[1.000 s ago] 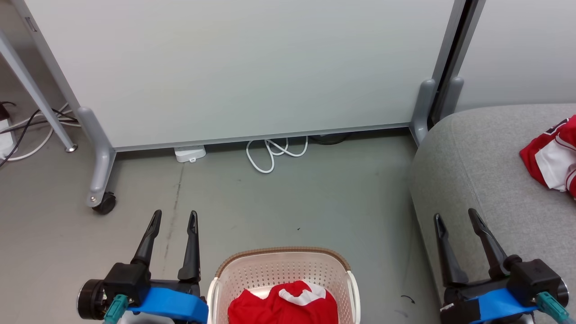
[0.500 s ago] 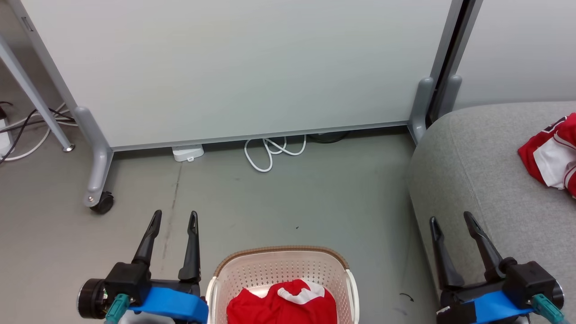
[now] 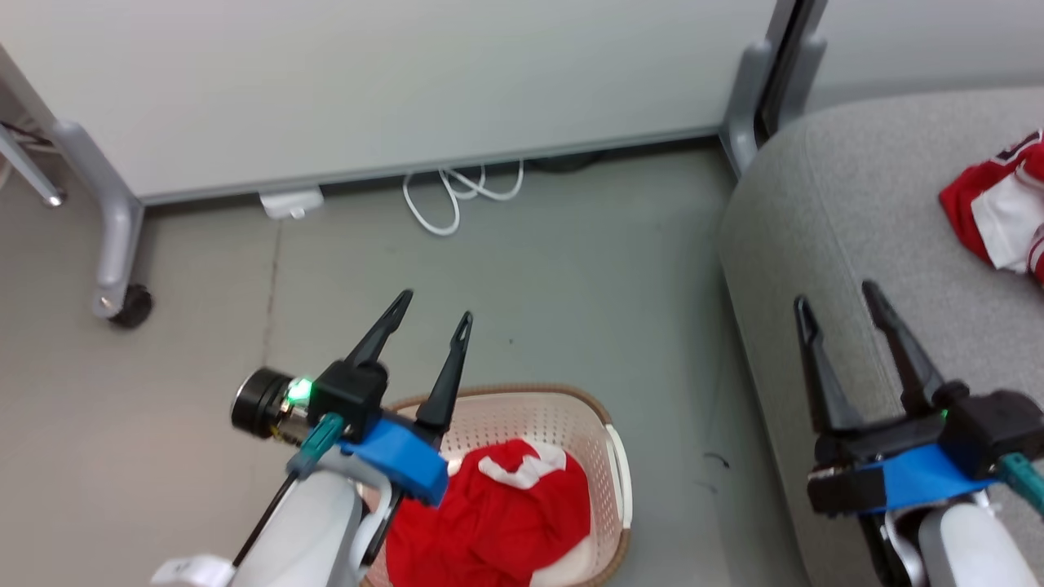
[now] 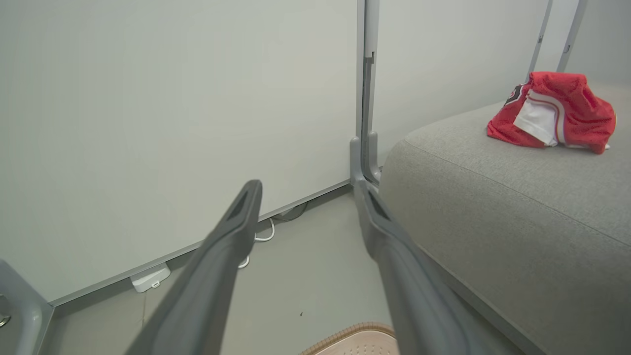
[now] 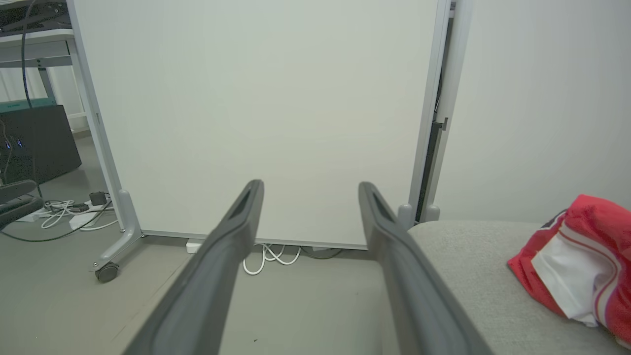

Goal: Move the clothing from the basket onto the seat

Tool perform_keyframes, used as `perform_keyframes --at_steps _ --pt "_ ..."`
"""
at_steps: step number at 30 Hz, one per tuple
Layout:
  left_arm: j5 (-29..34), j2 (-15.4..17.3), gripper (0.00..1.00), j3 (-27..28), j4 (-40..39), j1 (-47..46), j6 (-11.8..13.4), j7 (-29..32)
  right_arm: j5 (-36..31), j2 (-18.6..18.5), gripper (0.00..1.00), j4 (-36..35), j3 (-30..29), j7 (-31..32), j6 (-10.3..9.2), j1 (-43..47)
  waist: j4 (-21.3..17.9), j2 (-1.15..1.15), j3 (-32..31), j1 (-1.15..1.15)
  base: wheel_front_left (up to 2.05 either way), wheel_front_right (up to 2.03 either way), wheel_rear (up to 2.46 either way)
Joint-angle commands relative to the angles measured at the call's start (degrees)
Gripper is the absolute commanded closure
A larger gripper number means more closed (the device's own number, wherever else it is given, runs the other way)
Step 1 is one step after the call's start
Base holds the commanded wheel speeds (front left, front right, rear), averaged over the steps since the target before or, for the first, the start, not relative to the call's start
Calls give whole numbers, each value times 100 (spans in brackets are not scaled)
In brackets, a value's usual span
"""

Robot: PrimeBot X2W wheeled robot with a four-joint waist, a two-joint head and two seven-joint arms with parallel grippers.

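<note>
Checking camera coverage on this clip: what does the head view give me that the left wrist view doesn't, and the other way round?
Head view's extras: the red jersey lying in the basket, the open right gripper by the seat, and a caster wheel. Left wrist view's extras: two slim grey posts behind the seat. Shared: the open left gripper, the basket's brown rim, the seat, the second jersey lying on it, and the white cable.
</note>
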Motion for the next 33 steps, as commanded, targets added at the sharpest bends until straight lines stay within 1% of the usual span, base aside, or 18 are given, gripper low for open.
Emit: perform_keyframes --at_steps 1,6,11,19,24,29,32,33 --pt "-61 79 0 -203 202 -335 -7 -15 56 -75 0 -53 -5 -1 3 -221 -203 0 515 -1 0 0 0" --pt "-223 236 0 -990 988 -1120 -8 -15 107 -175 0 -179 43 -1 3 -719 -444 0 1203 -1 0 0 0" --pt "-373 317 0 -1812 1791 -1808 -8 -15 153 -197 0 -258 71 -2 3 -1091 -603 0 1800 -1 0 0 0" --pt "-577 282 0 -3165 3048 -2730 -7 74 167 -120 0 -398 201 -1 3 -1525 -793 0 2665 -1 0 0 0" --pt "-830 275 0 -4023 3570 -3122 -6 353 196 -102 0 -500 286 -1 3 -1794 -917 0 3140 -1 0 0 0" --pt "-1110 363 0 -4769 3955 -3414 -7 880 205 -96 0 -619 336 -2 3 -1987 -1036 0 3579 -1 0 0 0" --pt "-1265 426 0 -5035 4052 -3549 -7 1248 220 -103 0 -687 353 -2 3 -2064 -1099 0 3816 -1 0 0 0" --pt "-1265 426 0 -5035 4052 -3549 -7 1248 220 -103 0 -687 353 -2 3 -2064 -1099 0 3816 -1 0 0 0"
